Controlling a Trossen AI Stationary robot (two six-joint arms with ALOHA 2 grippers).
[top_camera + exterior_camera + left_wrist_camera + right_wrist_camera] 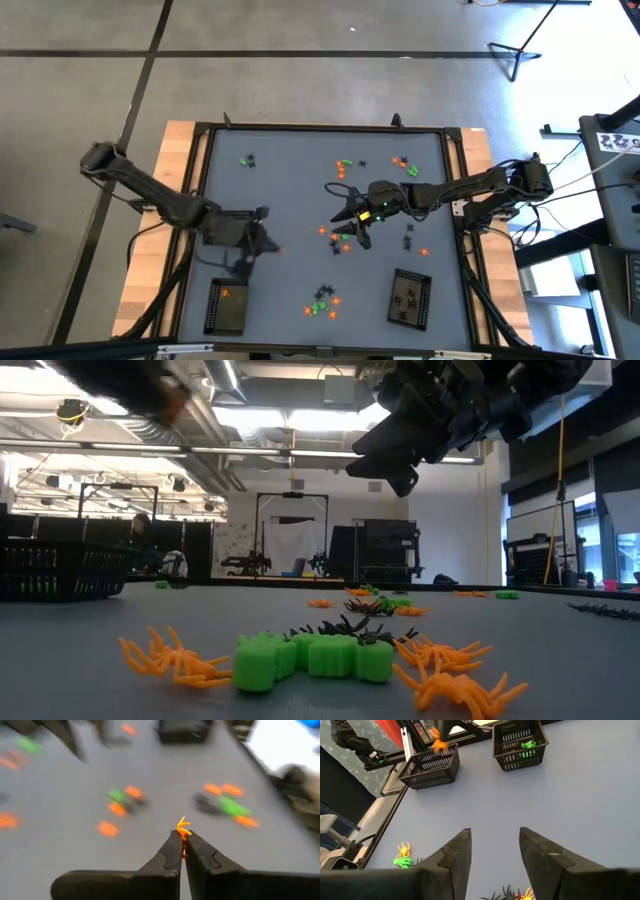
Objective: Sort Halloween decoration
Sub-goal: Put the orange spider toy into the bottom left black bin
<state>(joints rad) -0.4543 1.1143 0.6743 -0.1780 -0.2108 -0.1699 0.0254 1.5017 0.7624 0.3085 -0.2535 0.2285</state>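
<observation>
Trinkets [342, 236]: orange spider [183, 827] pinched in left gripper [183, 851]; carry level over left tray [226, 305], release low. Right gripper [492, 851] parted, empty, above pile.

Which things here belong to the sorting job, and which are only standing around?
Belong to the job:
- orange, green and black trinkets scattered on the table
- orange spider pinched in the left gripper
- three black baskets, one with green pieces
- right gripper, jaws apart

Only standing around:
- tripod stand on the floor
- wooden table edge
</observation>
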